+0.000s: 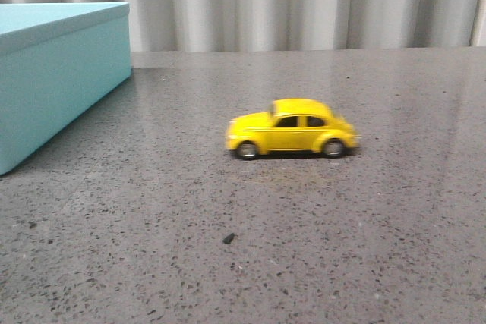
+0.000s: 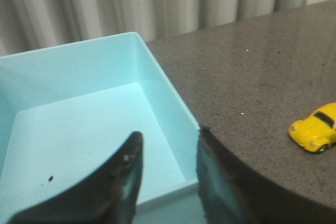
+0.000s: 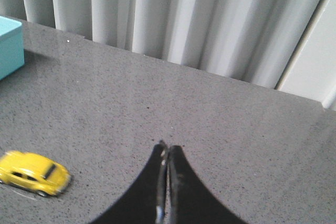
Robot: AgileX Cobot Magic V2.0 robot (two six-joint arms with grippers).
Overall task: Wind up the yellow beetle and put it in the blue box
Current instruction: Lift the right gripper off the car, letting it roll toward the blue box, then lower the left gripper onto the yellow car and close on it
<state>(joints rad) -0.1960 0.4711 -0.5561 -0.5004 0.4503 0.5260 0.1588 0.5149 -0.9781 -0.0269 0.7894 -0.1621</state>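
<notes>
1. Two claws show, each only in its own wrist view, and neither holds anything.
2. Left claw (image 2: 165, 153): its dark fingers (image 2: 123, 182) stand apart, hanging above the near corner of the blue box (image 2: 163, 85).
3. Right claw (image 3: 167, 153): its fingers (image 3: 178, 182) are pressed together with only a thin seam between them, above bare table (image 3: 210, 114).
4. Toy car (image 1: 292, 130): it stands on its four wheels on the grey speckled table (image 1: 228, 263), side-on in the front view, nose pointing left toward the box. It looks a little blurred.
5. Box (image 1: 53, 73): it sits at the table's left, well apart from the car. The left wrist view shows it open, with a pale blue floor and a small dark speck (image 2: 50, 179) inside.
6. One small dark crumb (image 1: 228, 238) lies on the table, nearer the camera than the car.
7. Grey pleated curtains (image 1: 304, 1) hang behind the table.
</notes>
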